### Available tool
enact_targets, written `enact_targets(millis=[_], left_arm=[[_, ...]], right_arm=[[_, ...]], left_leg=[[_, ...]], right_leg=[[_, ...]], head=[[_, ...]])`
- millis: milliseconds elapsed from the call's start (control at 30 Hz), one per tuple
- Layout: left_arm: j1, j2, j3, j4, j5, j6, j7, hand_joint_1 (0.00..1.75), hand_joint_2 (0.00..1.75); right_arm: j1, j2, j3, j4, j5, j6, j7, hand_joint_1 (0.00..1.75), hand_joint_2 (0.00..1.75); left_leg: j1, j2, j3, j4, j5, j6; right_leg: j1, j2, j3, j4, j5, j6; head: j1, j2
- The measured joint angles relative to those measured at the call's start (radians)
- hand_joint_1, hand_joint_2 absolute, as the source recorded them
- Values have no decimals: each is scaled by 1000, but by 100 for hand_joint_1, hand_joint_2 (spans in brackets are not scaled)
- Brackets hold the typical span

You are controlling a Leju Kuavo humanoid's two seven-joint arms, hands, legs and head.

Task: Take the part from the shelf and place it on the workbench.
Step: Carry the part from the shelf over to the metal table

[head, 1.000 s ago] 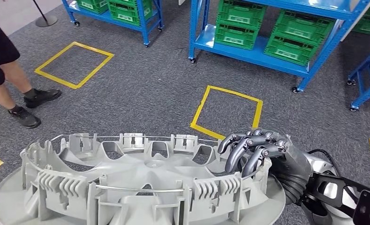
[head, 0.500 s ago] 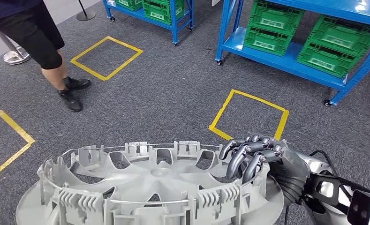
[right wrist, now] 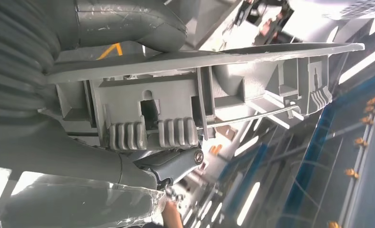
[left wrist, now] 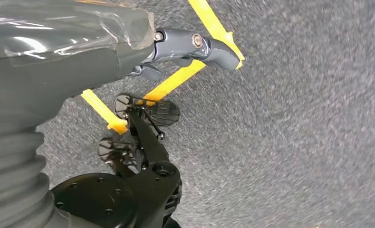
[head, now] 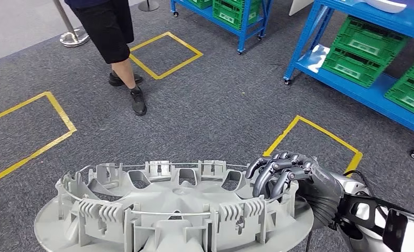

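A person (head: 110,31) and blue shelves (head: 351,84) flank the open carpet (head: 215,121).

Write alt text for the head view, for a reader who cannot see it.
The robot's right hand grips the rim of a large grey round plastic part, held low in front of it over grey carpet marked with yellow tape squares. A person's legs stand ahead on the left, and blue shelves holding green crates lie ahead on the right.
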Motion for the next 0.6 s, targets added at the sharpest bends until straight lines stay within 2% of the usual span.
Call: enact_targets(millis=[67, 100, 133, 167, 233, 267, 300, 367, 400, 433, 467, 500, 533, 600], left_arm=[[0, 1, 3, 0, 0, -4, 5, 0, 175], [0, 2, 6, 0, 0, -5, 5, 0, 175], [-1, 3, 9, 0, 0, -5, 1, 0, 175], [0, 6, 12, 0, 0, -5, -5, 0, 175], [2, 14, 16, 1, 0, -9, -23, 0, 175], [3, 20, 17, 1, 0, -10, -30, 0, 175], [3, 26, 17, 1, 0, -12, -34, 0, 175], [-2, 39, 16, 1, -5, -18, -37, 0, 175], [-4, 45, 16, 1, -10, -23, -38, 0, 175], [-5, 49, 15, 1, -17, -30, -38, 0, 175], [-5, 52, 13, 1, -25, -37, -39, 0, 175], [-4, 55, 10, 1, -31, -42, -39, 0, 175], [-4, 59, 7, 1, -36, -46, -39, 0, 175], [-4, 66, -2, 1, -42, -50, -40, 0, 175]], right_arm=[[2, 2, 0, 8, 12, 0, -15, 175, 175], [3, 5, 1, 12, 18, 1, -24, 175, 175], [3, 8, 0, 16, 23, 2, -34, 175, 175], [4, 11, 0, 20, 29, 2, -45, 175, 175], [8, 20, -3, 26, 44, 2, -68, 175, 175], [11, 25, -7, 27, 49, 2, -78, 175, 175], [15, 30, -12, 26, 53, 3, -85, 175, 175], [29, 39, -26, 19, 52, 3, -90, 175, 175], [38, 44, -34, 12, 51, 2, -88, 175, 175], [47, 48, -42, 3, 51, 2, -82, 175, 175], [58, 52, -49, -7, 51, 1, -74, 175, 175], [68, 56, -56, -19, 52, -1, -64, 175, 175], [77, 61, -62, -32, 53, -2, -55, 175, 175], [91, 69, -74, -57, 54, -4, -42, 175, 175]], left_leg=[[1, -33, -2, 10, -4, -5], [0, -47, -6, 18, -6, -10], [0, -59, -12, 23, -8, -15], [0, -68, -18, 26, -8, -21], [2, -81, -28, 29, -6, -30], [2, -64, -33, 38, -11, -35], [1, -35, -44, 62, -25, -40], [1, 37, -96, 174, -84, -49], [4, 55, -133, 248, -117, -52], [6, 63, -163, 309, -139, -54], [8, 66, -178, 338, -143, -54], [9, 68, -170, 322, -128, -53], [8, 75, -140, 266, -99, -49], [-1, 119, -58, 118, -46, -33]], right_leg=[[-5, 24, 59, -138, 66, 13], [-7, 40, 84, -199, 92, 12], [-7, 53, 97, -230, 105, 7], [-4, 58, 99, -237, 108, -2], [-3, 42, 99, -237, 112, -15], [-4, 32, 100, -238, 113, -21], [-5, 21, 101, -239, 114, -27], [-2, -2, 103, -240, 112, -36], [1, -15, 103, -240, 110, -40], [3, -28, 103, -240, 109, -41], [5, -42, 103, -240, 107, -43], [7, -55, 104, -240, 106, -44], [9, -67, 105, -240, 104, -44], [16, -89, 109, -240, 99, -42]], head=[[0, 0], [1, 0], [1, 0], [0, 0], [0, 0], [-2, 0], [-4, 0], [-10, 0], [-11, 0], [-11, 0], [-11, 0], [-12, 0], [-12, 0], [-11, 0]])
